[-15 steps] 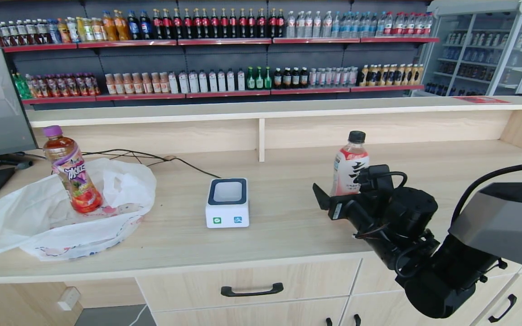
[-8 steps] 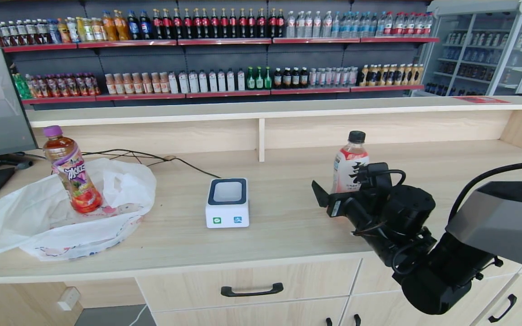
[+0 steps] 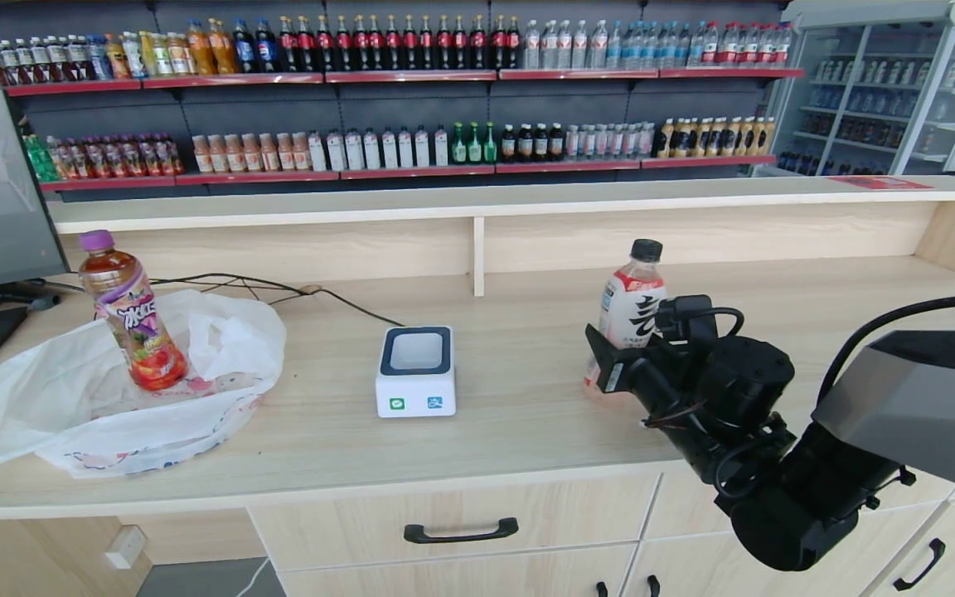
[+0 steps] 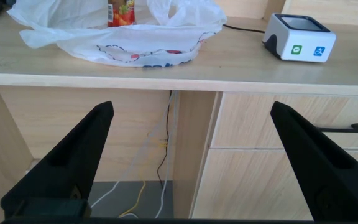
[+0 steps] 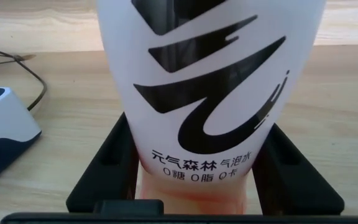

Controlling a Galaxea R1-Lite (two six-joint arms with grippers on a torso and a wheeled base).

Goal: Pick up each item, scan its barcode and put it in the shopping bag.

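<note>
**Black-capped bottle clamped in my right gripper**

My left gripper [image 4: 191,111] hangs spread wide in front of the counter [image 3: 511,414] edge, facing the cabinet fronts [image 4: 278,162]. On the counter's left the shopping bag [image 3: 71,414] lies slumped, with a purple-capped bottle [image 3: 131,315] standing in it; my left wrist view cuts off all but its base. The scanner [image 3: 415,371] sits mid-counter. To the right, my right gripper [image 3: 620,361] squeezes the black-capped bottle [image 3: 633,300] low on its white label. The bottle leans slightly, its foot largely hidden behind the gripper.
</note>
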